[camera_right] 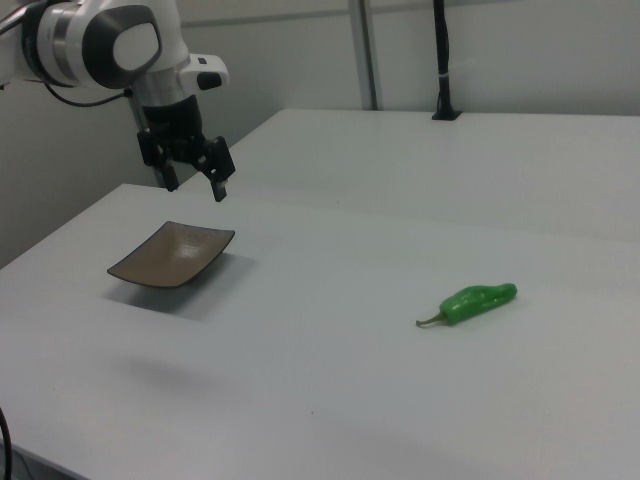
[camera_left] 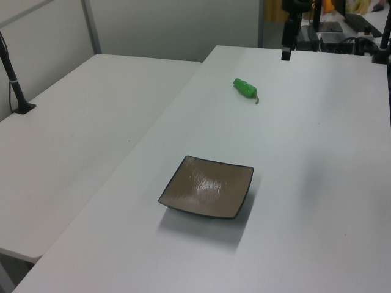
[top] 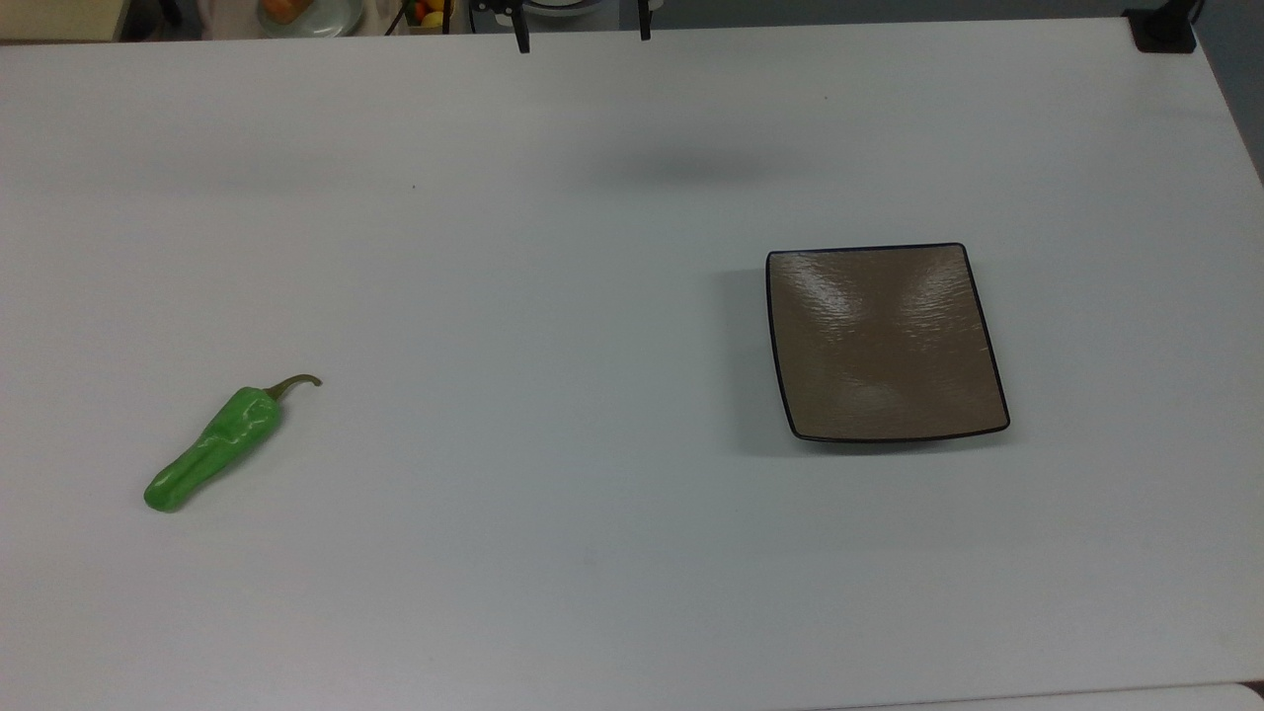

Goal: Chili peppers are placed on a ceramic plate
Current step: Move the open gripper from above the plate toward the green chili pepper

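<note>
A bright green chili pepper [top: 212, 449] [camera_left: 245, 87] [camera_right: 475, 301] with a curved brown stem lies flat on the white table, at the top view's left. The square tan-brown ceramic plate [top: 884, 341] [camera_left: 208, 186] [camera_right: 172, 254] with a dark rim sits bare at the top view's right, far from the pepper. My gripper [camera_right: 196, 185] [top: 583, 39] hangs in the air above the table, open with nothing between its fingers. In the right view it is up and nearer the camera than the plate, and well away from the pepper.
A second white table [camera_left: 79, 122] adjoins the work table on the left view's left. A black clamped post [camera_left: 15, 79] [camera_right: 440, 60] stands on it. A black mount [top: 1165, 30] sits at the top view's far right corner. Equipment and cables [camera_left: 342, 30] stand beyond the far edge.
</note>
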